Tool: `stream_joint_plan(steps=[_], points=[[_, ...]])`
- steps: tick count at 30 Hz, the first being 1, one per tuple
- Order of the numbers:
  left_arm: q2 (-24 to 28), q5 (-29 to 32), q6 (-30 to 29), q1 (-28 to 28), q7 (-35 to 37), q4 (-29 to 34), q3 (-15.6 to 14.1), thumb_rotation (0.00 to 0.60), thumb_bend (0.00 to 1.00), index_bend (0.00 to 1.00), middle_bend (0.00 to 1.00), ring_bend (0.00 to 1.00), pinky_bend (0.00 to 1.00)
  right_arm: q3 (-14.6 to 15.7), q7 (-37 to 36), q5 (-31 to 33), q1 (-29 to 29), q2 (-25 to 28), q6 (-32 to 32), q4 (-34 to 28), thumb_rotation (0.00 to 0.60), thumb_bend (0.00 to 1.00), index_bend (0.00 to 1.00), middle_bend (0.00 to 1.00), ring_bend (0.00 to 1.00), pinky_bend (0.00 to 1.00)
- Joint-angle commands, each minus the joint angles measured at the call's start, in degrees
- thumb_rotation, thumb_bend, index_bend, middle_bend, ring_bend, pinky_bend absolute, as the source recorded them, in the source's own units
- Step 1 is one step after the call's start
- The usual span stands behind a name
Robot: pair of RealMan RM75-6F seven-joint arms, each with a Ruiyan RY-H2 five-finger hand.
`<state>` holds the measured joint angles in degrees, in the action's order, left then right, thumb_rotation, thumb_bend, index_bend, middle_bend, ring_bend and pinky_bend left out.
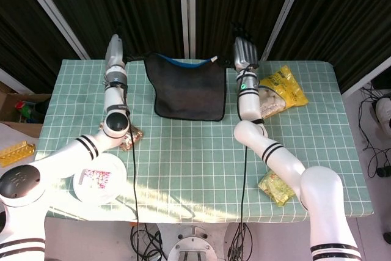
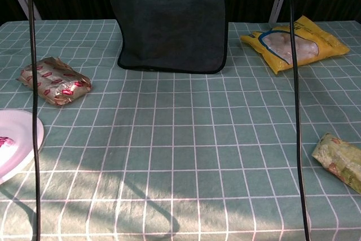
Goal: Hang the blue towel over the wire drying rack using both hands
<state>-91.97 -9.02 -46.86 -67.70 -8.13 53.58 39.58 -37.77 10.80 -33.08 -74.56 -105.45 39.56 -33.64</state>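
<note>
The towel (image 1: 188,90), dark with a blue top hem, hangs at the far middle of the table, and its top edge sags slightly. In the chest view the towel (image 2: 169,21) drops down to the tablecloth. I cannot make out the wire rack behind it. My left hand (image 1: 114,42) is raised to the left of the towel's left corner, its dark thumb still reaching to it, and holds nothing. My right hand (image 1: 243,47) stands just right of the towel's right corner with its dark fingers pointing up and away, also holding nothing. Neither hand shows in the chest view.
A yellow snack bag (image 1: 282,88) (image 2: 293,40) lies at the far right. A red-patterned packet (image 1: 131,136) (image 2: 53,80) and a white plate (image 1: 99,178) (image 2: 17,139) sit on the left. A green packet (image 1: 276,187) (image 2: 341,162) lies front right. Two arm cables (image 2: 32,111) hang down.
</note>
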Motion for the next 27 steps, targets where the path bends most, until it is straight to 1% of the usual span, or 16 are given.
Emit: stream_joint_plan(steps=[1,6,9,11,13,14,17,18,19,20,21,23,24,27], points=[[-0.54,-1.24,-0.45,0.32,0.39,-0.70,0.52,0.599,0.16,0.00,0.00,0.07,0.12,-0.14,-1.03,-0.86,0.10,0.58,0.39,-0.30,0.600,0.18,0.00,0.00,0.00,0.00],[0.06,-3.84,-3.22,0.87,0.13,1.50,0.30,0.599,0.15,0.00,0.00,0.07,0.12,-0.56,-1.79,-1.26,1.54,2.28,2.33,-2.32,0.600,0.17,0.00,0.00,0.00,0.00],[0.72,-4.39,-4.13,1.35,-0.34,3.62,0.31,0.600,0.15,0.00,0.00,0.07,0.12,-0.37,-0.62,-0.56,2.98,3.98,2.55,-4.84,0.600,0.13,0.00,0.00,0.00,0.00],[1.31,-4.60,-4.78,1.93,-0.61,5.50,0.31,0.600,0.15,0.00,0.00,0.07,0.12,-0.47,0.24,0.47,4.33,5.51,3.18,-7.90,0.600,0.10,0.00,0.00,0.00,0.00],[2.14,-4.86,-5.58,2.77,-0.91,7.84,0.19,0.600,0.15,0.00,0.00,0.06,0.12,-0.61,0.95,1.76,6.23,7.60,4.04,-12.52,0.600,0.09,0.00,0.00,0.00,0.00],[2.99,-5.16,-5.91,3.53,-1.25,9.85,-0.11,0.584,0.15,0.00,0.00,0.06,0.12,-0.29,1.20,1.64,7.74,9.16,5.27,-16.15,0.600,0.09,0.00,0.00,0.00,0.00],[6.32,-7.75,-7.40,6.57,-1.93,17.38,-1.71,0.477,0.14,0.00,0.00,0.05,0.12,1.97,1.92,-0.80,12.89,14.18,9.07,-27.33,0.600,0.12,0.00,0.00,0.00,0.00],[7.84,-9.58,-8.42,8.03,-2.23,20.79,-2.72,0.455,0.15,0.00,0.00,0.05,0.12,3.09,2.27,-2.08,15.12,16.38,10.61,-31.93,0.600,0.13,0.00,0.00,0.00,0.00],[10.13,-12.92,-9.99,10.33,-2.51,25.95,-4.42,0.441,0.15,0.00,0.00,0.05,0.12,4.82,2.69,-4.26,18.40,19.69,12.81,-38.55,0.600,0.14,0.00,0.00,0.00,0.00],[12.00,-15.98,-11.34,12.31,-2.57,30.09,-5.86,0.440,0.15,0.00,0.00,0.05,0.12,6.31,3.10,-6.22,21.02,22.31,14.76,-43.62,0.600,0.14,0.00,0.00,0.00,0.00],[14.48,-20.65,-13.67,15.21,-2.51,35.61,-7.99,0.441,0.16,0.00,0.00,0.05,0.13,8.40,3.56,-9.02,24.63,25.89,17.49,-50.43,0.600,0.14,0.00,0.00,0.00,0.00],[17.95,-29.10,-17.82,19.88,-2.36,43.21,-11.90,0.440,0.16,0.00,0.00,0.05,0.13,11.69,4.02,-13.53,30.29,31.26,21.97,-60.35,0.600,0.14,0.00,0.00,0.00,0.00],[20.28,-34.93,-20.67,23.06,-3.05,47.53,-15.28,0.440,0.16,0.00,0.00,0.05,0.14,14.17,4.31,-16.90,34.10,34.61,25.14,-66.26,0.600,0.14,0.00,0.00,0.00,0.00],[24.66,-46.57,-27.71,29.86,-7.23,54.47,-23.82,0.440,0.13,0.00,0.00,0.05,0.14,20.90,5.92,-24.93,42.40,40.74,32.60,-76.08,0.600,0.14,0.00,0.00,0.00,0.00]])
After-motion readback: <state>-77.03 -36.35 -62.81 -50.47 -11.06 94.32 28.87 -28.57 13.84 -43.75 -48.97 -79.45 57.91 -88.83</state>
